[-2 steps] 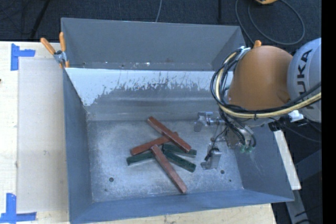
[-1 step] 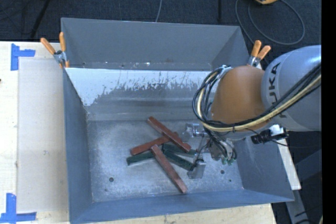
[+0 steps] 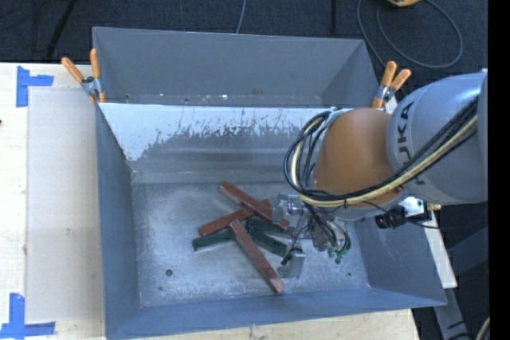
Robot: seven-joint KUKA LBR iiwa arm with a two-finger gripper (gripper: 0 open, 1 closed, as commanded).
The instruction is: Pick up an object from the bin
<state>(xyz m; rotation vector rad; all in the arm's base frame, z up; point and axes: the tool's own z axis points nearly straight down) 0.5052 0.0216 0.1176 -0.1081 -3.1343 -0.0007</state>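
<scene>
My jaws hang low over the right half of the bin floor, at the right-hand edge of a small heap of bars. I cannot tell whether they are spread or pressed together; cables and my own wrist hide that.

Closest to them is a dark green bar (image 3: 268, 238), whose right end lies right at the jaws while its long axis runs up and to the left. Just left of the jaws lies a long reddish-brown bar (image 3: 256, 257), slanting from upper left to lower right across the green one. I judge one of these two to be the likeliest pick.

Further left, the heap holds two more reddish-brown bars (image 3: 245, 201) and another dark green piece (image 3: 209, 244), all crossing or touching.

The grey bin (image 3: 159, 163) has bare floor to the left of the heap. Its sloping right wall is near my wrist, so room there is tight. My orange wrist cover (image 3: 351, 151) sits above.
</scene>
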